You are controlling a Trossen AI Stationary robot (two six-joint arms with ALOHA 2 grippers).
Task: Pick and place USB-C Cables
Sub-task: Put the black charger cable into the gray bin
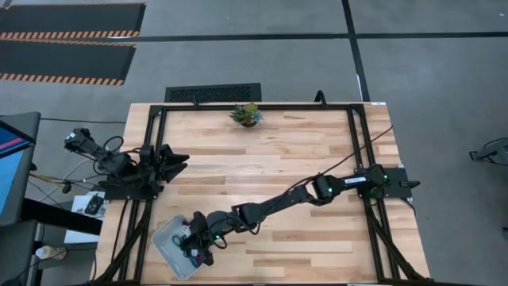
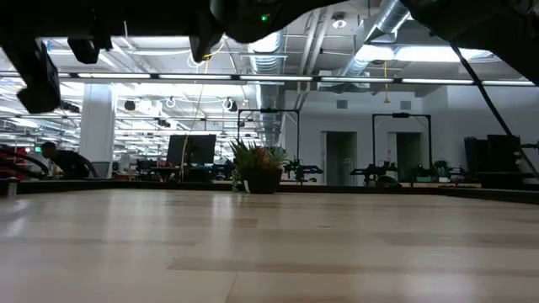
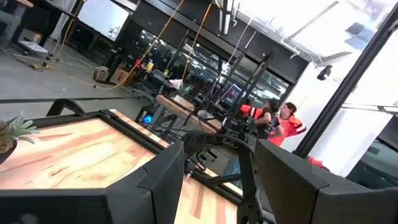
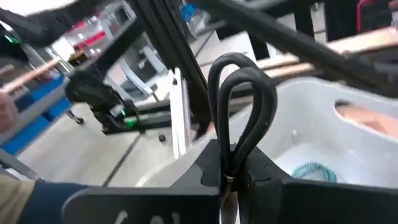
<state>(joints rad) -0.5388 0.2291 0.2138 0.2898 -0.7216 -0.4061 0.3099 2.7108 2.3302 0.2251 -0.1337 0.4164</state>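
Note:
My right gripper [image 4: 233, 177] reaches over the white tray [image 1: 168, 242] at the table's near left corner and is shut on a black coiled USB-C cable [image 4: 239, 106]. A teal cable [image 4: 312, 172] lies on the tray's floor in the right wrist view. Dark cables [image 1: 194, 253] show in the tray in the high view. My left gripper [image 1: 181, 159] waits at the table's left edge, lifted, its fingers open. The dark red cable can just be made out there; the white-pink cable cannot be made out. My right gripper pinches the black cable between its two fingers at the bound end of the coil [image 4: 231, 163]. The loops [image 4: 239, 68] stand out past the fingertips, clear of the tray.
A small potted green plant [image 1: 247, 114] stands at the table's far edge, centre. Black frame rails [image 1: 361, 159] run along the table's left and right sides. The broad wooden middle of the table [image 1: 262, 163] is bare. People show in the room beyond, in the left wrist view.

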